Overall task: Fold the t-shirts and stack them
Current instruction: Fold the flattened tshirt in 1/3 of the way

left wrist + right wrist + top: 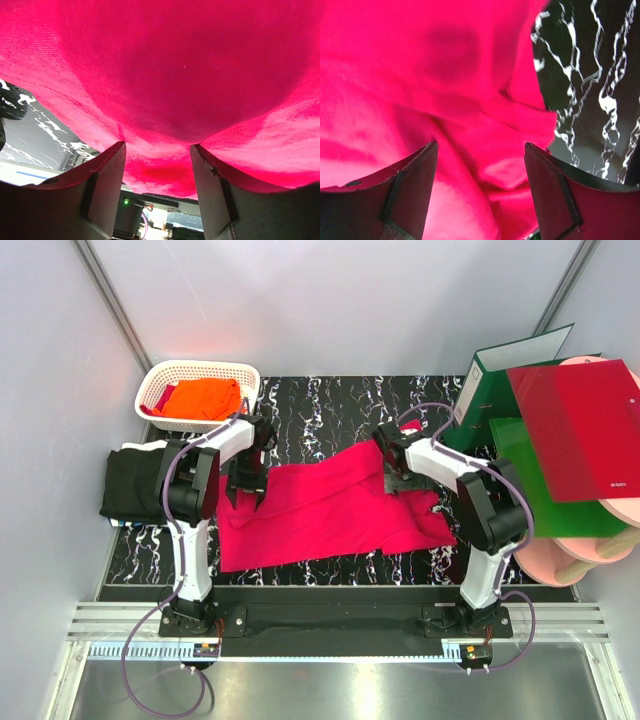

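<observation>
The crimson-pink t-shirt (320, 505) is lying spread on the marbled surface (330, 405) between the arms. Only the overhead view is showing the orange t-shirt (200, 397) in the basket (160, 375) and the black t-shirt (135, 485) at left. The wrist views are showing the left gripper (157, 150) and right gripper (481, 147) over pink cloth, jaws apart (gripping nothing).

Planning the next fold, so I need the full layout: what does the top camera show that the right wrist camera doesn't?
Top only: the orange t-shirt in the white basket, the black t-shirt at the left, the red folder at the right. Right wrist only: bunched folds close up, between its open jaws. Both: the crimson-pink t-shirt on the marbled table.
</observation>
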Robot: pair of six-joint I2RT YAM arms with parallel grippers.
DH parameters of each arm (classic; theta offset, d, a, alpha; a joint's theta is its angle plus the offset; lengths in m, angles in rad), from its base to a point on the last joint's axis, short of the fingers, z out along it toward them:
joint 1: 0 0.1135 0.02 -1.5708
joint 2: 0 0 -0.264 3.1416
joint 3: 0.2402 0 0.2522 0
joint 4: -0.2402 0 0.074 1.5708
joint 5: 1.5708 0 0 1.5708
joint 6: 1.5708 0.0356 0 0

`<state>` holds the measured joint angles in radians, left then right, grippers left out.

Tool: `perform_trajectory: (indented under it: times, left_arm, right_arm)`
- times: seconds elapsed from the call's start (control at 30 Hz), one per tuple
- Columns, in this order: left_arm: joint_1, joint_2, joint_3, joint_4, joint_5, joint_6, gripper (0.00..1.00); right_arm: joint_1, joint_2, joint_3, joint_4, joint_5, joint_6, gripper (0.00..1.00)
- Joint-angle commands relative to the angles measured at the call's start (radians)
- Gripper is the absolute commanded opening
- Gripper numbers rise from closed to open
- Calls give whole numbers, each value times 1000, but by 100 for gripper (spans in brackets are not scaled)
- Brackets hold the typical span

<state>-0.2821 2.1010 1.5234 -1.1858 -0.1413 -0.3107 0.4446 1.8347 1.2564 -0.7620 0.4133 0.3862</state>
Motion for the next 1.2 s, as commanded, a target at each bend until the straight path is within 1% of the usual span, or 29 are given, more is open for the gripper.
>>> perform_trajectory:
  times: [0.0, 0.03, 0.1, 0.3, 0.43, 0.6, 0.7, 0.8, 0.83, 0.87, 0.9, 0.93, 1.03, 1.13, 1.17]
  left_arm:
    - [3, -38, 0, 23, -29, -4, 59]
    - [3, -39, -15, 25, -29, -5, 59]
    - [3, -45, -26, 29, -24, -8, 59]
    - [3, -49, -45, 35, -24, -13, 59]
    - [1, -41, -40, 32, -20, -14, 59]
    - [3, -38, -39, 32, -26, -13, 58]
    - [3, -29, -35, 31, -24, -13, 58]
    - [1, -22, -31, 28, -21, -10, 58]
    - [1, -22, -31, 28, -23, -10, 58]
    - [1, -24, -29, 26, -24, -8, 58]
    - [1, -25, -31, 26, -26, -7, 58]
    - [1, -29, -31, 25, -30, -5, 57]
    - [1, -27, -34, 25, -34, -4, 57]
    - [1, -22, -31, 23, -30, -10, 57]
    - [1, -19, -32, 25, -30, -10, 57]
  right_arm:
    - [26, 84, 80, 52, 148, -1, 76]
    - [29, 101, 90, 52, 166, 0, 74]
    - [29, 138, 119, 52, 211, 3, 72]
    - [29, 158, 152, 44, 271, 5, 71]
    - [29, 161, 163, 38, 272, -4, 71]
    - [31, 109, 150, 35, 277, -3, 71]
    - [31, 133, 164, 46, 272, -13, 70]
    - [31, 199, 198, 49, 272, -12, 70]
    - [31, 221, 207, 47, 271, -12, 67]
    - [31, 228, 227, 49, 269, -4, 61]
    - [29, 235, 236, 50, 265, -6, 45]
    - [31, 247, 247, 49, 257, -4, 22]
    - [31, 277, 284, 52, 233, -23, 21]
    - [29, 287, 307, 52, 214, -50, 14]
    - [31, 282, 307, 50, 211, -55, 4]
